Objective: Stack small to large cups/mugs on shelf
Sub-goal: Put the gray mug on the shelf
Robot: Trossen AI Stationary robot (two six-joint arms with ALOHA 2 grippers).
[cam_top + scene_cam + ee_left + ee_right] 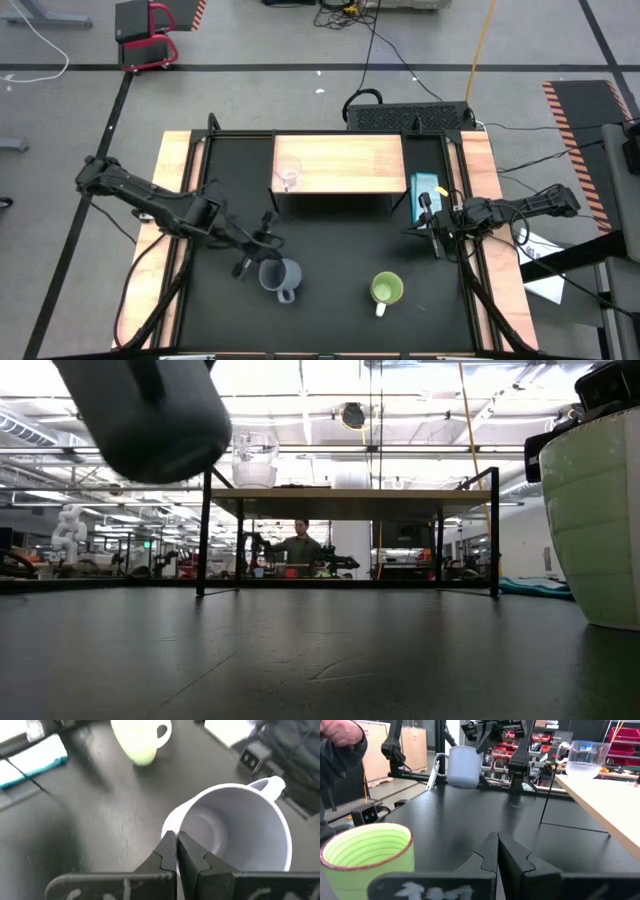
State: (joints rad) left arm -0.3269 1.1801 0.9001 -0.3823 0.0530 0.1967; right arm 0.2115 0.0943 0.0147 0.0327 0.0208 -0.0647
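Note:
My left gripper [262, 250] is shut on the grey-blue mug [278, 275], which hangs above the table's near left part [464, 766]. The small clear glass cup [288, 176] stands on its base at the left end of the light-wood shelf [340, 163]. The lime-green mug [386, 290] stands upright on the black table at the near right, its white handle toward the near edge. By the table's right edge my right gripper [432, 232] waits, shut and level, touching nothing. My left gripper holds the grey-blue mug by its rim [167, 825], on the side away from the handle [270, 785]. The wall sits between the two fingers, one inside the mug and one outside. The fingers slant down from the table's left. The mug hangs clear of the table, mouth up.
A teal cloth [425, 187] lies right of the shelf. Light-wood strips [175, 180] run along both table sides. In the right wrist view a person's hand and sleeve [342, 740] show beyond the table's near left. Bare black table lies between the two mugs and the shelf.

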